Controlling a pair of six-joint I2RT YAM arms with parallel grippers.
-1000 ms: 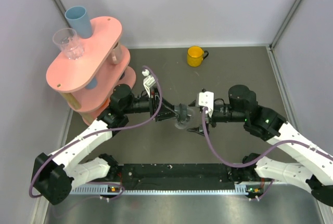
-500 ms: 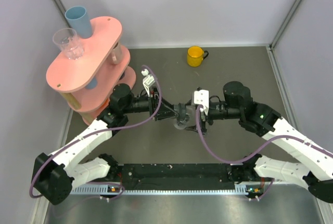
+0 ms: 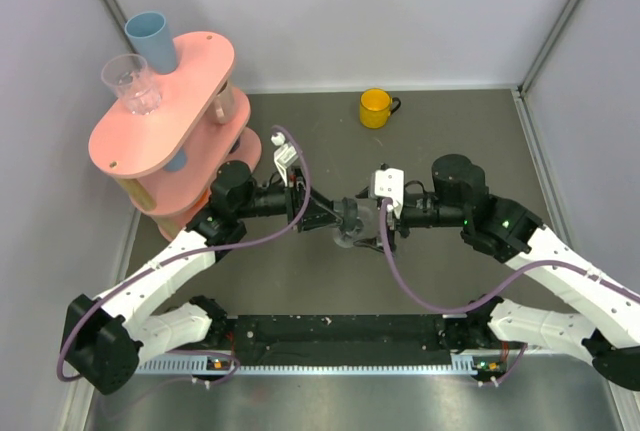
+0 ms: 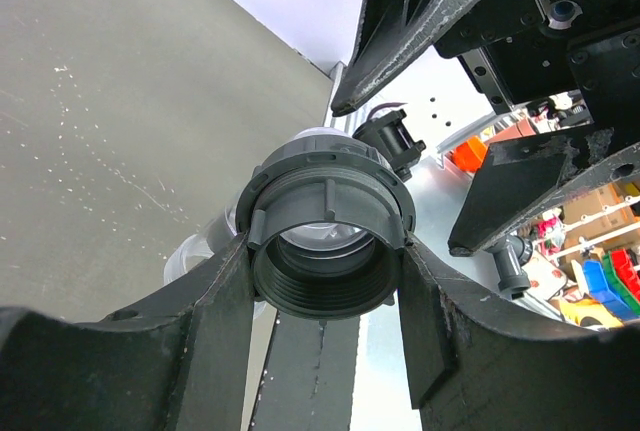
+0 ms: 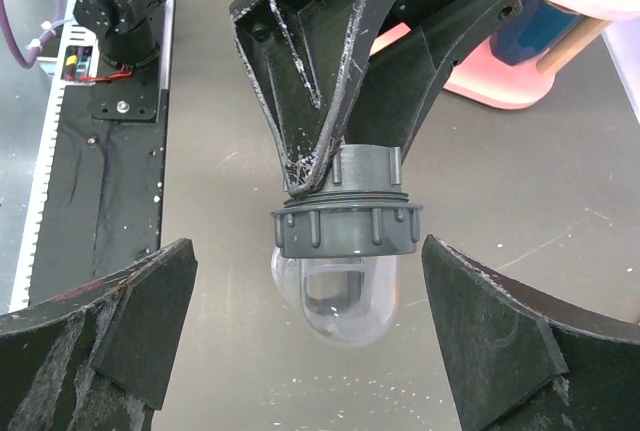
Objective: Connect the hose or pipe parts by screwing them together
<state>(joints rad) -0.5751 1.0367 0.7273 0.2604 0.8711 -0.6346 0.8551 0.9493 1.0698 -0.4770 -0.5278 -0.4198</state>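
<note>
The hose or pipe parts hang joined above the table: a grey ribbed threaded collar [image 4: 330, 213] with a clear domed piece [image 5: 335, 296] on its far end. From above the assembly [image 3: 350, 223] sits between the two arms. My left gripper [image 4: 328, 286] is shut on the collar, one finger pressed on each side; in the right wrist view its fingers [image 5: 330, 121] reach down onto the collar [image 5: 347, 229]. My right gripper [image 5: 308, 251] stands open, with a wide gap on one side of the dome and collar, a narrow one on the other, and no contact.
A yellow mug [image 3: 375, 107] stands at the back of the table. A pink tiered stand [image 3: 165, 121] at the back left carries a blue cup [image 3: 150, 39] and a clear glass [image 3: 130, 83]. A black rail [image 3: 340, 336] runs along the near edge.
My right gripper has shifted slightly left around the clear end of the assembly. The left gripper and the held collar have stayed put.
</note>
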